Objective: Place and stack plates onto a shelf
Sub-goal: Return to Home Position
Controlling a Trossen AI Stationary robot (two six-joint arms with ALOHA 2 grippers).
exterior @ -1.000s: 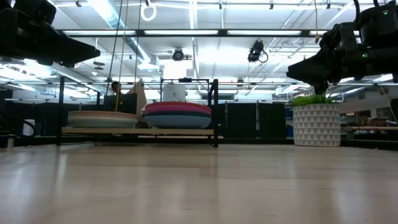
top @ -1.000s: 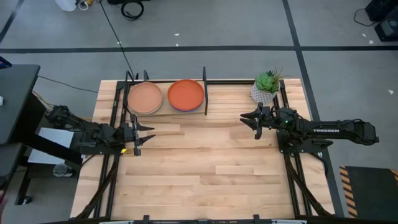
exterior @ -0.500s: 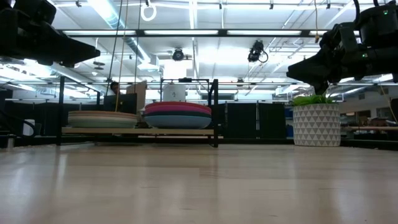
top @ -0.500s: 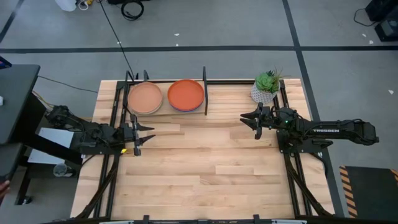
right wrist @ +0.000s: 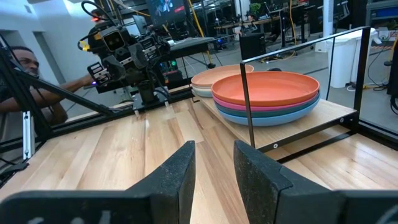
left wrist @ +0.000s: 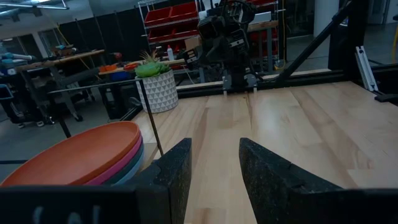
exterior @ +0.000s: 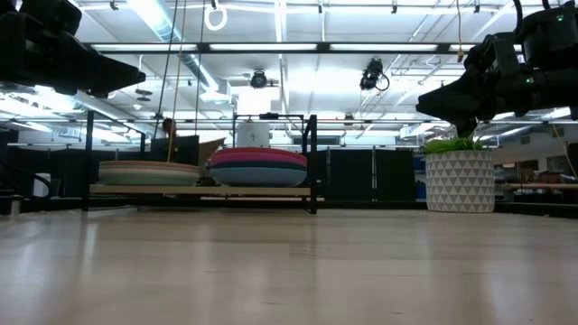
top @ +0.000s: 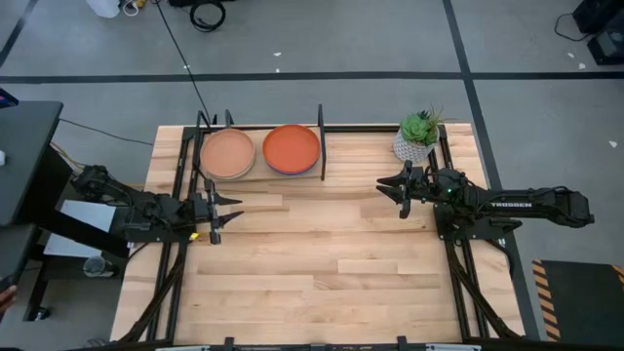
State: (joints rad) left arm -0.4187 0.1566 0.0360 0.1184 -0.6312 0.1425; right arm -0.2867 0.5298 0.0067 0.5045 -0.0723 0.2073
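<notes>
Bright ceiling lights (exterior: 280, 47) glare in the low view; the tabletop (top: 322, 253) is evenly lit.

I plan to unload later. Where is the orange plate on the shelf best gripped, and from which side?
The orange plate lies flat atop its stack with a flared rim, so probably pinch the rim on the table-facing side, coming from the front; the shelf has rods closing its end.

Grey floor (top: 370, 39), ceiling strip lights (exterior: 280, 27) overhead.
</notes>
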